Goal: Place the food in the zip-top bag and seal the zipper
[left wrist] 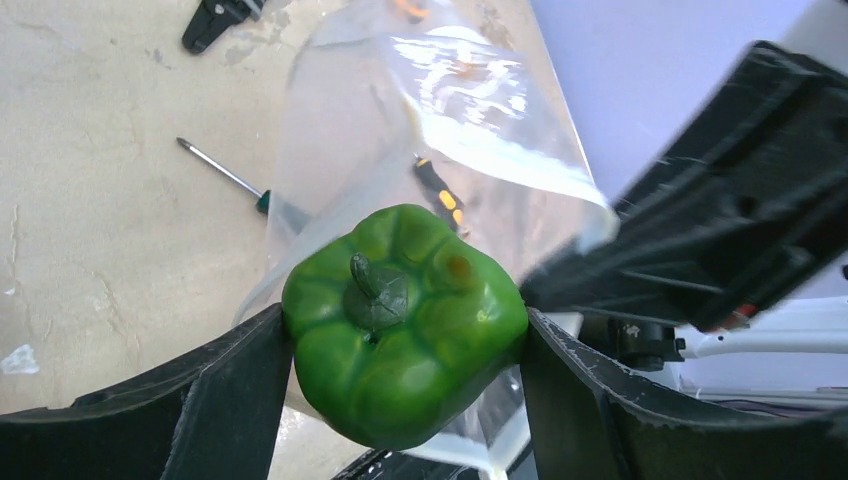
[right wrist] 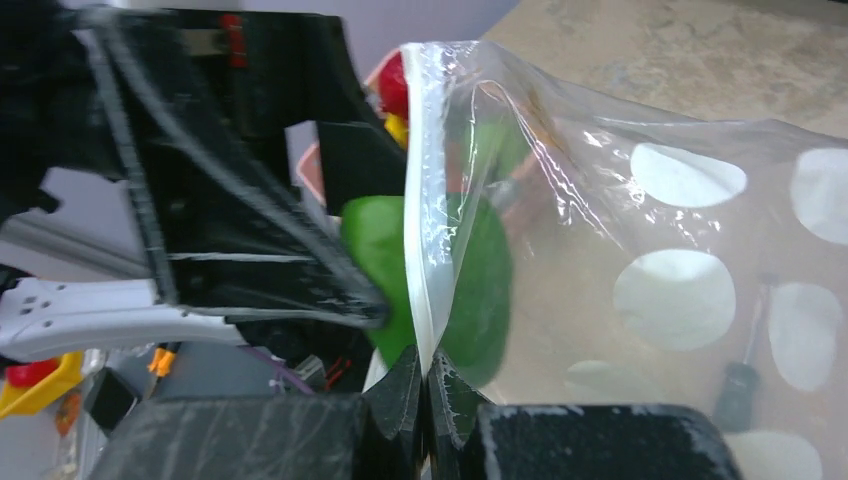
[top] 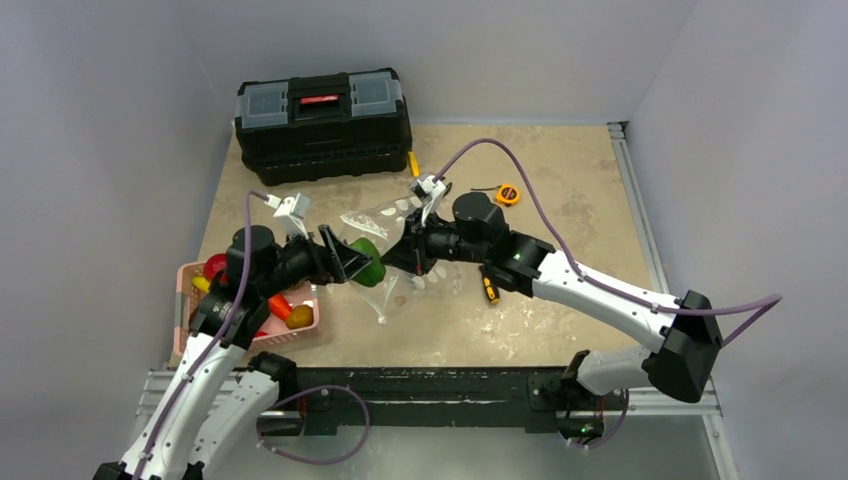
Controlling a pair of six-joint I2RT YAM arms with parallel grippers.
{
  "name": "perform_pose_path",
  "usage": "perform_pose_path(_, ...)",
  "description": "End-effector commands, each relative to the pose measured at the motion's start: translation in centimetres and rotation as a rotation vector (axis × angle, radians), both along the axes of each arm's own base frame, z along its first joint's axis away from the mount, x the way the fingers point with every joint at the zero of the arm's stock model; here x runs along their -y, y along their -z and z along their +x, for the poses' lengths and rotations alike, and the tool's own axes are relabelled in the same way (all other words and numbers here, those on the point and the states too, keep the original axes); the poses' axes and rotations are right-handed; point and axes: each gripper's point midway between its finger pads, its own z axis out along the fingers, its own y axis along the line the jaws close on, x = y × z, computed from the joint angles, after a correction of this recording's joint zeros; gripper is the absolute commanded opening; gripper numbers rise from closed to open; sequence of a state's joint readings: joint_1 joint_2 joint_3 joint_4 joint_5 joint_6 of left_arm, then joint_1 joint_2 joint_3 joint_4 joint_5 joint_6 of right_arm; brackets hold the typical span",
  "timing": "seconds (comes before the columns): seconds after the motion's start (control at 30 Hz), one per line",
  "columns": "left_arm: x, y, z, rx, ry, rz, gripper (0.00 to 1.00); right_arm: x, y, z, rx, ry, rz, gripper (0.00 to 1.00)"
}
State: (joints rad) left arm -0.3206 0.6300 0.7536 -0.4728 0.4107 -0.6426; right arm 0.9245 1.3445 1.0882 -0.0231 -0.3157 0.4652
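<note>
L pincer [left wrist: 400, 335] grips the green pepper [left wrist: 405, 320] btwn its two fingers, stem end toward the wrist cam. Its jaws stand wide because the pepper is fat. R pincer [right wrist: 425, 385] is fully closed, pinching the zipper [right wrist: 425, 210] edge of the zip-top bag [right wrist: 660, 250]; the strip runs straight up from btwn its tips. Reason, as I judge it: lifting one lip off the table [top: 560, 180] makes the mouth gape toward the L arm, so food can go in sideways w/o a third hand.

The pepper sits just in front of R pincer's tips, right at the mouth. In the R wrist view part of it shows bare and part shows green through the plastic, so it looks approx half across the lip. Can't tell if it touches the film. The bag body trails away beyond R pincer, down toward the table. A screwdriver [left wrist: 225, 175] lies past L pincer, beside the bag.

Other food [top: 280, 308] waits in the pink basket [top: 185, 300], behind L pincer, by its own arm.

Step in hand: feeding the pepper in. Zipper not yet sealed, so most of the task is left. Next move prob needs a deeper push before release, else the pepper may roll back out. R should hold the lip taut.
</note>
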Motion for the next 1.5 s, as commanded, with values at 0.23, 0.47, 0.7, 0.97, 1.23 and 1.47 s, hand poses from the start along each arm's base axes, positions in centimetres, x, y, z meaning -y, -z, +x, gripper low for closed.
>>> perform_pose_path(0.23, 1.8, -1.4, 1.9, -0.046, 0.037, -0.061, 0.27, -0.4, -4.2, -2.4, -0.002, -0.088, 0.147, 0.00)
perform_pose_path(0.47, 2.0, -3.5, -0.1, -0.043, 0.112, -0.055, 0.92, 0.0, -3.1, -1.6, -0.080, -0.037, 0.170, 0.00)
perform_pose_path(0.7, 1.7, -4.9, -1.7, -0.056, 0.186, 0.027, 1.00, 0.4, -3.6, -0.9, -0.166, -0.058, 0.235, 0.00)
perform_pose_path(0.97, -0.1, -8.7, 1.6, 0.118, 0.032, 0.097, 1.00, 3.1, -3.2, 3.5, -0.241, -0.019, 0.206, 0.00)
perform_pose_path(1.23, -1.7, -8.0, 4.5, 0.015, -0.115, 0.167, 1.00, 3.8, -1.6, 4.2, -0.264, -0.172, 0.088, 0.00)
perform_pose_path(1.47, -4.5, -4.5, 0.6, -0.274, -0.238, 0.240, 0.97, 4.7, -4.6, 3.7, -0.302, -0.116, 0.077, 0.00)
